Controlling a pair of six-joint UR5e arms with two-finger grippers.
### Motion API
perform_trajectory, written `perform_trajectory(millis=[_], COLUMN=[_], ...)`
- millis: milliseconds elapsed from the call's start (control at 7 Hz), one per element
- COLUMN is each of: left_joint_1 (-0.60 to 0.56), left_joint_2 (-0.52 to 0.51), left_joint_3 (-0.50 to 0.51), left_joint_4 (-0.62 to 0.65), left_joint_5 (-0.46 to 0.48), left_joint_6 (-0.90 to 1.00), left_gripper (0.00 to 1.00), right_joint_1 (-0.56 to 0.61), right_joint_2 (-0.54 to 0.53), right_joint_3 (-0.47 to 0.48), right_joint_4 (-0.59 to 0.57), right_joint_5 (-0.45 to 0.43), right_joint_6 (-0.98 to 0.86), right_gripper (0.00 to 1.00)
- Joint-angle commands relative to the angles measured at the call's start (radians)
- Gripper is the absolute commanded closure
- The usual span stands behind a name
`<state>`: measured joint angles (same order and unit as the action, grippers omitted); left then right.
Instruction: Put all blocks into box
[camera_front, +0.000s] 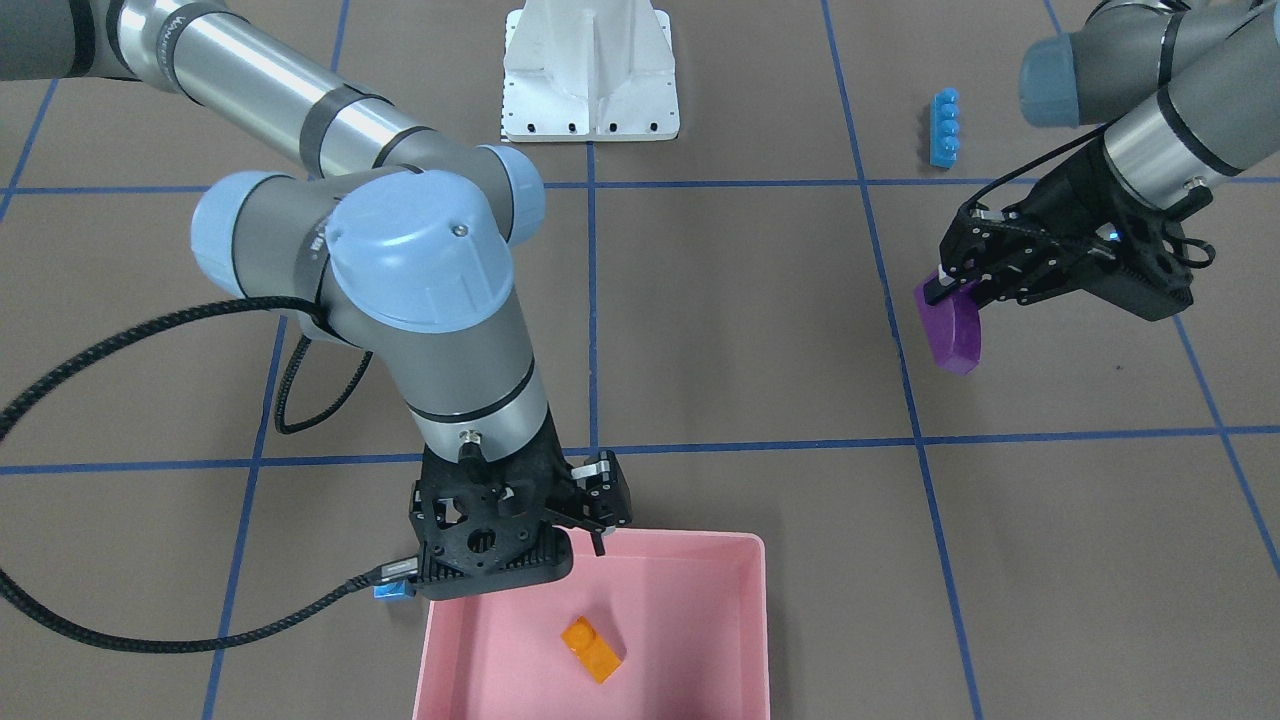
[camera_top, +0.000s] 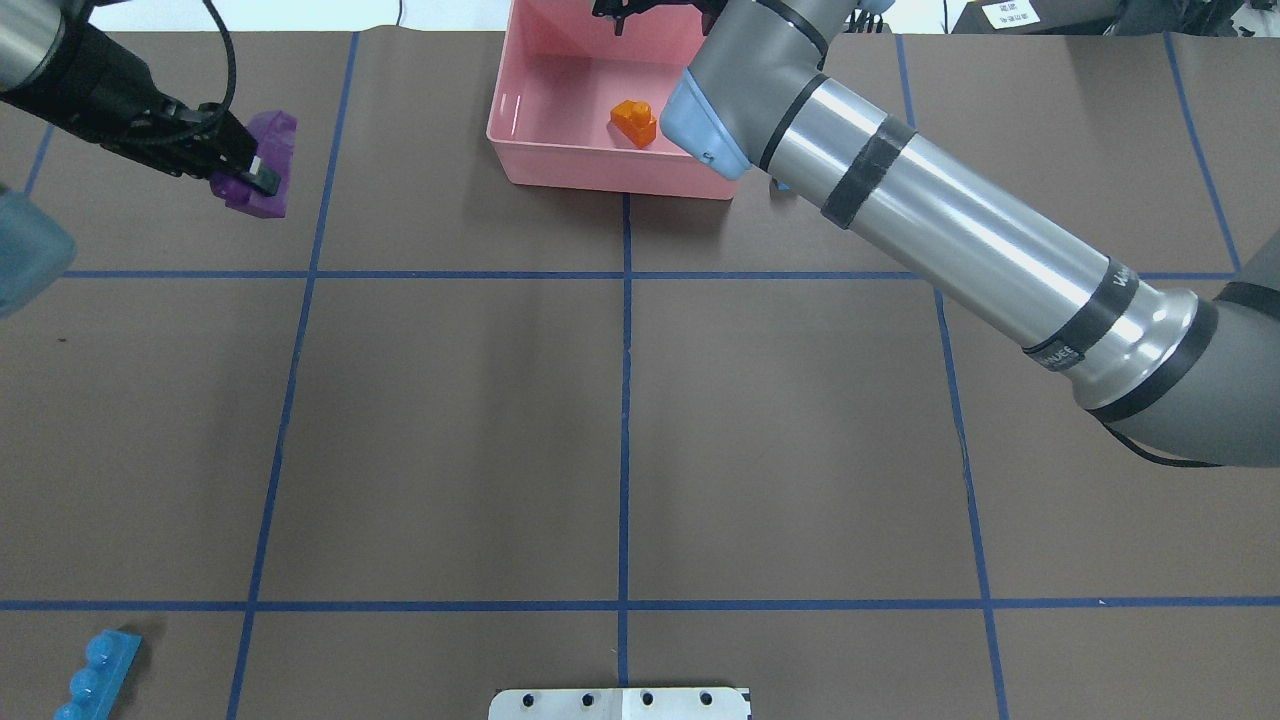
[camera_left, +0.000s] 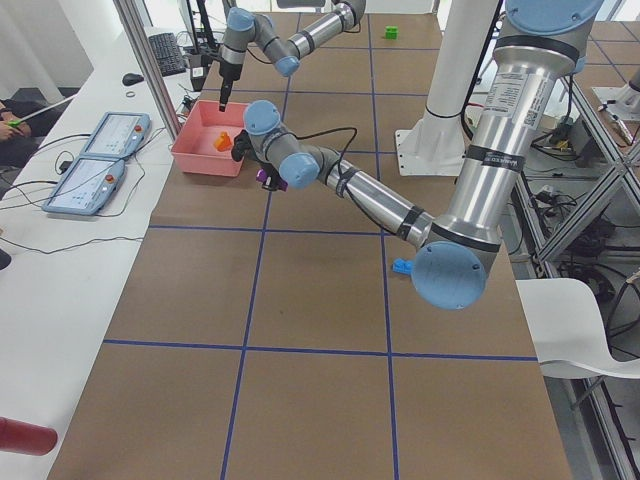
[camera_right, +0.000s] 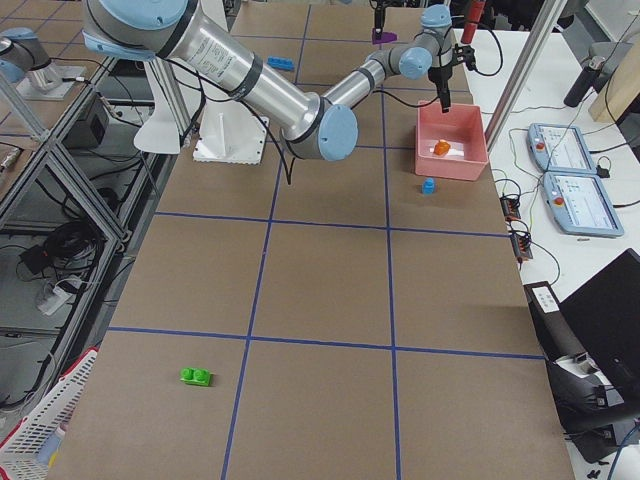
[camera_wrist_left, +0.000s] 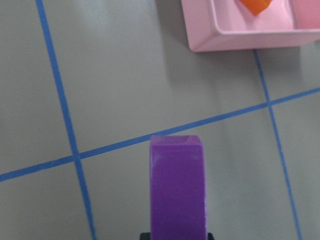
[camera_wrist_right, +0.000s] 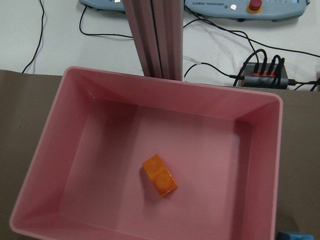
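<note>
My left gripper (camera_front: 945, 287) is shut on the purple block (camera_front: 955, 338), held high above the mat, away from the pink box (camera_front: 765, 620). From the left wrist, the purple block (camera_wrist_left: 178, 190) points toward the box (camera_wrist_left: 240, 39). An orange block (camera_wrist_right: 159, 175) lies inside the box (camera_wrist_right: 40, 150). My right gripper (camera_front: 598, 520) hovers over the box's robot-side rim, open and holding nothing. A tiny light-blue block (camera_front: 392, 590) sits on the mat beside the box, partly hidden by that gripper. The long light-blue bar (camera_front: 943, 127) lies near the left arm. A green block (camera_right: 196, 377) rests far along the table.
The white metal base (camera_front: 590, 70) stands at the robot's edge of the table. Blue tape lines grid the brown mat. Beyond the box, off the table, are an aluminium post (camera_wrist_right: 160, 35), cables and control pendants.
</note>
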<state>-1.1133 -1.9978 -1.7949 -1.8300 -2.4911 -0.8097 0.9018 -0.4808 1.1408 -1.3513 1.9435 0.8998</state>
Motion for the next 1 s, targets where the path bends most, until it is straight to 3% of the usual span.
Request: perform_trajectory(millis=[0,286,429,571,714,857], left_joint_1=[0.001,0.003,0.024,0.074,0.134,0.186], left_joint_2=[-0.119,-0.228,-0.327,-0.436,-0.552,-0.606], left_joint_3=[0.076,0.292,0.405,0.514,0.634,0.725], left_joint_4=[-0.036,-0.301,-0.366,-0.370,-0.373,-0.420], left_joint_5=[0.046,0.075,0.188,0.269,0.372,0.481], left_joint_6=[-0.104,-0.256,-0.269,-0.293,-0.327,-0.345], left_gripper=[1.00,1.00,1.00,1.00,1.00,1.00], right_joint_1=[0.057,0.101,0.115,0.115,0.115,0.114], right_joint_2=[-0.140,-0.208,-0.250,-0.316,-0.373,-0.377], right_joint_3=[0.158,0.204,0.238,0.244,0.231,0.205], right_joint_4=[-0.032,-0.022,0.004,0.108,0.227,0.263], right_joint_5=[0.041,0.089,0.091,0.091,0.089,0.089], right_joint_6=[-0.120,-0.217,-0.276,-0.274,-0.272,-0.271], right_gripper=[0.00,0.00,0.00,0.00,0.00,0.00])
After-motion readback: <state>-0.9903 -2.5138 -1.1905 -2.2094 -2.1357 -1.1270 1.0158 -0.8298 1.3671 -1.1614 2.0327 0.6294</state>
